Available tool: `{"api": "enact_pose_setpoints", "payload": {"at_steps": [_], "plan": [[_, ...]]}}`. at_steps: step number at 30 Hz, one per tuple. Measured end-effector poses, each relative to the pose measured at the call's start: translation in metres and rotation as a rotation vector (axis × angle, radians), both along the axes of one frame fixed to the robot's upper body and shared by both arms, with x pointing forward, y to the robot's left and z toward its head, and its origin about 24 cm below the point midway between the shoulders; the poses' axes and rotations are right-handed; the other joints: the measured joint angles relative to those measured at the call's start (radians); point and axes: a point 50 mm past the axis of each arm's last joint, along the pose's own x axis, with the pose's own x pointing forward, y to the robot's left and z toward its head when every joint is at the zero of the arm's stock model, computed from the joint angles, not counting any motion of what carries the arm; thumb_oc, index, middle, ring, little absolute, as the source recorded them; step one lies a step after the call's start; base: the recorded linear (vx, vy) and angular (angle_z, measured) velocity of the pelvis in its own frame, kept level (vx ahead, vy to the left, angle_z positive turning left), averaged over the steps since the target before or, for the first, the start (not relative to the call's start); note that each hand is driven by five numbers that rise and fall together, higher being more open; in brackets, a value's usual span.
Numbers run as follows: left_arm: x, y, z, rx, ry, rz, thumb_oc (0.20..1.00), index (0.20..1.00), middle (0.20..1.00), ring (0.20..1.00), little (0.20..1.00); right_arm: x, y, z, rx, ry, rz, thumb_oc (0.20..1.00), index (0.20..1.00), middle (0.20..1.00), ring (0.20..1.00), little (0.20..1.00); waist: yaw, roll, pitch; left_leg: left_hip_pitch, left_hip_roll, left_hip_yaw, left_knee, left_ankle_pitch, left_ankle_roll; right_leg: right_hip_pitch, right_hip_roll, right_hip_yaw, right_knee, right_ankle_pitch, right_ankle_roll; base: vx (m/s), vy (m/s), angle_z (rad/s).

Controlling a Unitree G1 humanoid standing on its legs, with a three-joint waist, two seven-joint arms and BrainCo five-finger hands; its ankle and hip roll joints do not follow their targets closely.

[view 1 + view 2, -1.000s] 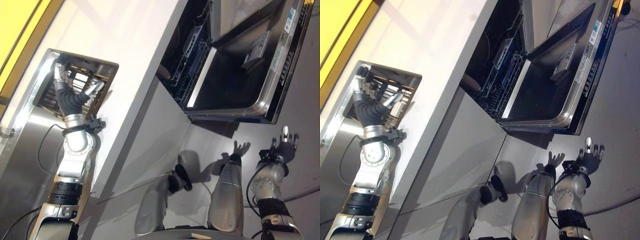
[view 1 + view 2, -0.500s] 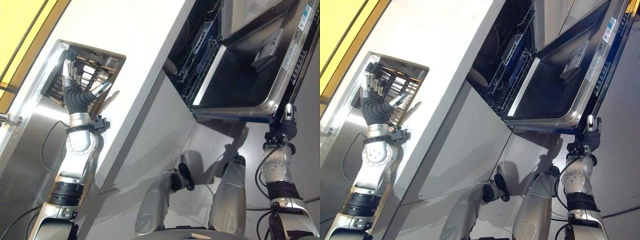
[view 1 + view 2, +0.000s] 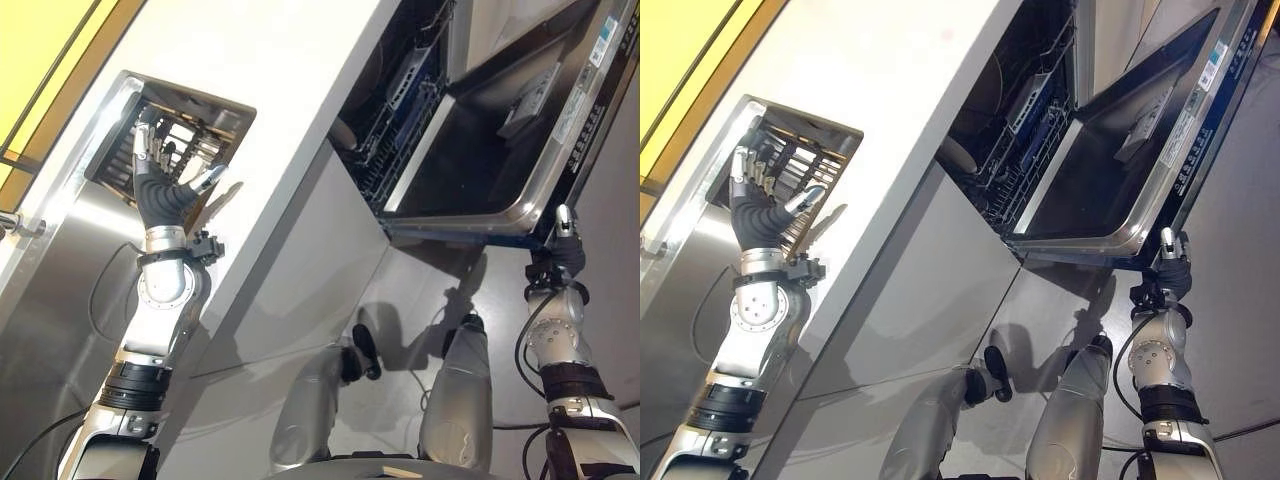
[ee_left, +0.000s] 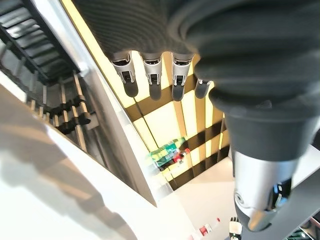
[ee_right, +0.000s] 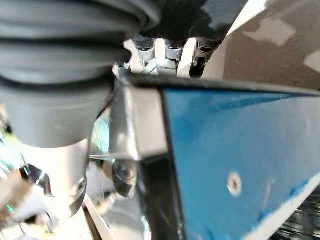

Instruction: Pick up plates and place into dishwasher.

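My left hand (image 3: pixel 165 195) is held up open, fingers straight, in front of the sink recess (image 3: pixel 120 100) in the white counter. A dark barred rack (image 3: pixel 805 160) sits in that recess, and the hand holds nothing; its fingers (image 4: pixel 152 75) hang free of the rack. The dishwasher (image 3: pixel 400 90) stands open with its door (image 3: pixel 480 170) folded down. A pale plate (image 3: pixel 958 152) stands in its lower rack. My right hand (image 3: pixel 560 262) is at the door's front corner, fingers (image 5: pixel 172 50) straight against the door's blue edge (image 5: pixel 225 150).
The white counter (image 3: pixel 300 60) runs between the sink and the dishwasher, with grey cabinet fronts (image 3: pixel 300 280) below it. A yellow wall (image 3: pixel 40 50) lies beyond the sink. Grey floor (image 3: pixel 1240 330) spreads beside the door.
My right hand rose from low beside the door, fingers spread, to the door's front corner. My left hand drew back a little from the sink rack. The camera shifted slightly.
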Motion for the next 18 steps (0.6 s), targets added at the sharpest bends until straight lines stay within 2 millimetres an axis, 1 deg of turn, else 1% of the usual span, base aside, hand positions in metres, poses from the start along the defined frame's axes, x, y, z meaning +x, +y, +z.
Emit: {"api": "enact_pose_setpoints", "payload": {"at_steps": [3, 4, 5, 8, 10, 11, 13, 14, 15, 17, 18], "plan": [[0.001, -0.002, -0.008, -0.021, 0.031, 0.002, 1.0, 1.0, 1.0, 1.0, 1.0, 0.001, 0.014, 0.002, -0.051, 0.004, 0.069, 1.0, 1.0, 1.0, 1.0, 1.0, 0.003, -0.006, 0.004, 0.043, 0.008, -0.019, -0.032, 0.009, -0.01, 0.066, 0.011, -0.042, -0.036, -0.002, -0.005, 0.09, -0.083, 0.15], [0.001, -0.002, -0.01, -0.026, 0.035, 0.002, 1.0, 1.0, 1.0, 1.0, 1.0, 0.002, 0.019, 0.004, -0.066, -0.001, 0.091, 1.0, 1.0, 1.0, 1.0, 1.0, 0.009, -0.01, 0.007, 0.056, 0.013, -0.026, -0.042, 0.012, -0.015, 0.085, 0.016, -0.053, -0.047, -0.003, -0.006, 0.12, -0.102, 0.16], [0.002, -0.003, -0.011, -0.031, 0.038, 0.0, 1.0, 1.0, 1.0, 1.0, 1.0, 0.003, 0.024, 0.007, -0.077, -0.01, 0.115, 1.0, 1.0, 1.0, 1.0, 1.0, 0.019, -0.013, 0.009, 0.07, 0.017, -0.032, -0.051, 0.017, -0.023, 0.105, 0.021, -0.064, -0.059, 0.001, -0.015, 0.11, -0.086, 0.16], [0.002, -0.003, -0.009, -0.032, 0.033, -0.002, 1.0, 1.0, 1.0, 1.0, 1.0, 0.006, 0.042, 0.016, -0.13, -0.046, 0.205, 1.0, 1.0, 1.0, 1.0, 1.0, 0.047, -0.032, 0.023, 0.104, 0.022, -0.053, -0.075, 0.026, -0.028, 0.162, 0.02, -0.112, -0.072, -0.01, -0.021, 0.1, -0.074, 0.32], [0.002, -0.003, -0.009, -0.032, 0.034, -0.001, 1.0, 1.0, 1.0, 1.0, 1.0, 0.01, 0.053, 0.024, -0.148, -0.087, 0.265, 1.0, 1.0, 1.0, 1.0, 1.0, 0.073, -0.037, 0.026, 0.112, 0.025, -0.068, -0.083, 0.035, -0.035, 0.196, 0.02, -0.144, -0.081, -0.018, -0.021, 0.13, -0.078, 0.4], [0.002, -0.003, -0.008, -0.028, 0.03, -0.005, 1.0, 1.0, 1.0, 1.0, 1.0, 0.012, 0.058, 0.029, -0.16, -0.107, 0.285, 1.0, 1.0, 1.0, 1.0, 1.0, 0.093, -0.042, 0.029, 0.121, 0.025, -0.069, -0.089, 0.038, -0.035, 0.21, 0.016, -0.159, -0.083, -0.02, -0.021, 0.14, -0.076, 0.45], [0.002, -0.002, -0.006, -0.023, 0.025, -0.008, 1.0, 1.0, 1.0, 1.0, 1.0, 0.017, 0.067, 0.036, -0.162, -0.139, 0.32, 1.0, 1.0, 1.0, 1.0, 1.0, 0.124, -0.053, 0.034, 0.134, 0.033, -0.07, -0.095, 0.04, -0.035, 0.252, 0.01, -0.193, -0.086, -0.027, -0.008, 0.14, -0.068, 0.52], [0.001, -0.001, -0.006, -0.02, 0.023, -0.011, 1.0, 1.0, 1.0, 1.0, 1.0, 0.017, 0.07, 0.036, -0.154, -0.145, 0.326, 1.0, 1.0, 1.0, 1.0, 1.0, 0.137, -0.061, 0.033, 0.143, 0.035, -0.068, -0.095, 0.041, -0.034, 0.268, 0.008, -0.202, -0.089, -0.03, -0.007, 0.13, -0.052, 0.61], [0.0, 0.002, -0.004, -0.015, 0.016, -0.007, 1.0, 1.0, 1.0, 1.0, 1.0, 0.017, 0.072, 0.034, -0.133, -0.147, 0.321, 1.0, 1.0, 1.0, 1.0, 1.0, 0.141, -0.073, 0.03, 0.144, 0.036, -0.066, -0.095, 0.044, -0.029, 0.288, 0.007, -0.208, -0.094, -0.032, -0.007, 0.13, -0.063, 0.65], [-0.002, 0.01, 0.002, 0.007, -0.001, 0.008, 1.0, 1.0, 1.0, 1.0, 1.0, 0.013, 0.065, 0.026, -0.103, -0.127, 0.281, 1.0, 1.0, 1.0, 1.0, 1.0, 0.142, -0.103, 0.03, 0.15, 0.036, -0.054, -0.096, 0.048, -0.021, 0.317, 0.004, -0.212, -0.103, -0.035, -0.01, 0.1, -0.059, 0.53], [-0.003, 0.015, 0.004, 0.021, -0.002, 0.018, 1.0, 1.0, 1.0, 1.0, 1.0, 0.01, 0.065, 0.021, -0.097, -0.11, 0.278, 1.0, 1.0, 1.0, 1.0, 1.0, 0.142, -0.123, 0.028, 0.161, 0.038, -0.041, -0.099, 0.049, -0.017, 0.334, 0.004, -0.212, -0.115, -0.035, -0.01, 0.07, -0.065, 0.24]]}}
